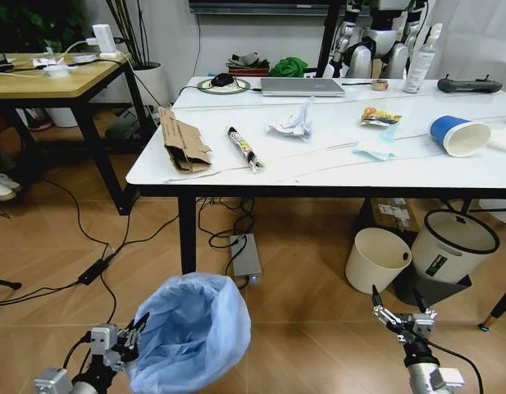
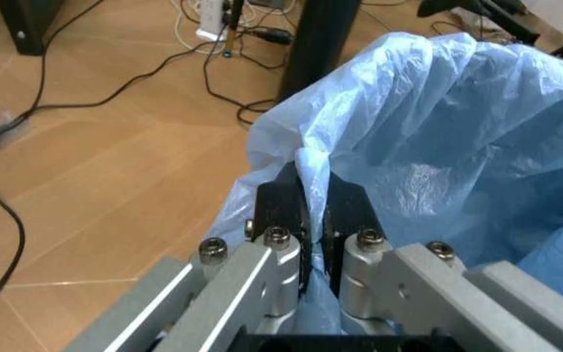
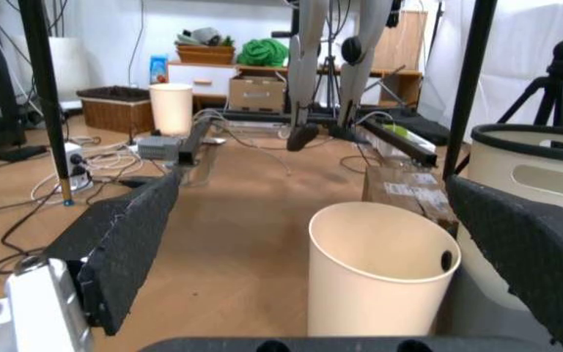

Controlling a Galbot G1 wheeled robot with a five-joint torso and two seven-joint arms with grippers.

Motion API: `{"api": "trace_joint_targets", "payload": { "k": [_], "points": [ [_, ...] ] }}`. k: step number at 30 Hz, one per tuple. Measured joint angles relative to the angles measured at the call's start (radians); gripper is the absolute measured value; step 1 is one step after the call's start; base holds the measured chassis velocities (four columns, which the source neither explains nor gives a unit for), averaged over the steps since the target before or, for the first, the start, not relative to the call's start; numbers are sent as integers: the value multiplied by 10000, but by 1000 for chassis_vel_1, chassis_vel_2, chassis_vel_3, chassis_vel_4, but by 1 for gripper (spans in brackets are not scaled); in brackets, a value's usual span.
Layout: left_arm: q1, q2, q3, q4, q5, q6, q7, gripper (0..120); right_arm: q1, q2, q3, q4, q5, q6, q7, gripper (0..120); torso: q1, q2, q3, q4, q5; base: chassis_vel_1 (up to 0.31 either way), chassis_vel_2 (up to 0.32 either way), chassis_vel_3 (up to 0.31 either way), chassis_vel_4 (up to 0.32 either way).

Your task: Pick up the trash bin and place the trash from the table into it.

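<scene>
In the left wrist view the 2 black fingertips (image 2: 345, 209) of the left gripper (image 2: 313, 213) are pressed together on a pinched fold of the light-blue bag that lines the trash bin (image 2: 438, 132). In the head view this gripper (image 1: 136, 332) sits at the lower left of the frame, against the left side of the bin (image 1: 191, 328), which fills the bottom centre-left over the wooden floor.

The right gripper (image 1: 398, 316) hangs at the lower right of the head view with its fingers spread wide and nothing between them. Its own camera shows the 2 dark pads (image 3: 125, 242) far apart, framing the cream bin (image 3: 380, 275) in the centre, with the white-and-grey bin (image 3: 531, 169) at the right edge.

The table (image 1: 318, 168) spans the upper half of the head view. On it, from left to right, lie torn brown cardboard (image 1: 183, 141), a rolled wrapper (image 1: 244, 148), crumpled paper (image 1: 294, 121), a yellow snack wrapper (image 1: 377, 116), a pale packet (image 1: 376, 148) and a blue paper cup (image 1: 459, 135) on its side. Under the table's right end stand the cream bin (image 1: 377, 258) and the white-and-grey bin (image 1: 451, 246), side by side
</scene>
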State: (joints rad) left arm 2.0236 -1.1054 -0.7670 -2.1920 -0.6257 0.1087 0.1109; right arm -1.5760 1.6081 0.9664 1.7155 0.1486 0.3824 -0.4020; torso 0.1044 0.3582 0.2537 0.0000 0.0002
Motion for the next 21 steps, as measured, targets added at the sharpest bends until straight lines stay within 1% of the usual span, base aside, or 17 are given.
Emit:
{"api": "trace_joint_targets", "payload": {
  "k": [5,6,11,15,19,21],
  "points": [
    [47,-8,306,23,-6,-167,-24,0,-198,0,88,45,-1,40,31,100,87,260,166,-1,-1,0,0,0,0],
    [47,-8,306,23,-6,-167,-24,0,-198,0,88,45,-1,40,31,100,87,260,166,-1,-1,0,0,0,0],
    [-148,-147,704,144,-546,-159,-226,0,-470,0,141,251,-69,66,80,100,169,529,355,-2,-3,0,0,0,0],
    [-277,-174,971,199,-748,-139,-375,0,-513,0,145,380,-145,22,129,100,220,670,448,-1,-1,0,0,0,0],
    [-366,-176,1416,56,-1071,22,-618,0,-562,0,109,458,-294,-24,192,100,294,872,576,-1,-1,0,0,0,0],
    [-374,-160,1483,29,-1176,82,-688,0,-571,0,109,458,-317,-25,201,100,305,907,600,-1,-1,0,0,0,0]
  ]
}}
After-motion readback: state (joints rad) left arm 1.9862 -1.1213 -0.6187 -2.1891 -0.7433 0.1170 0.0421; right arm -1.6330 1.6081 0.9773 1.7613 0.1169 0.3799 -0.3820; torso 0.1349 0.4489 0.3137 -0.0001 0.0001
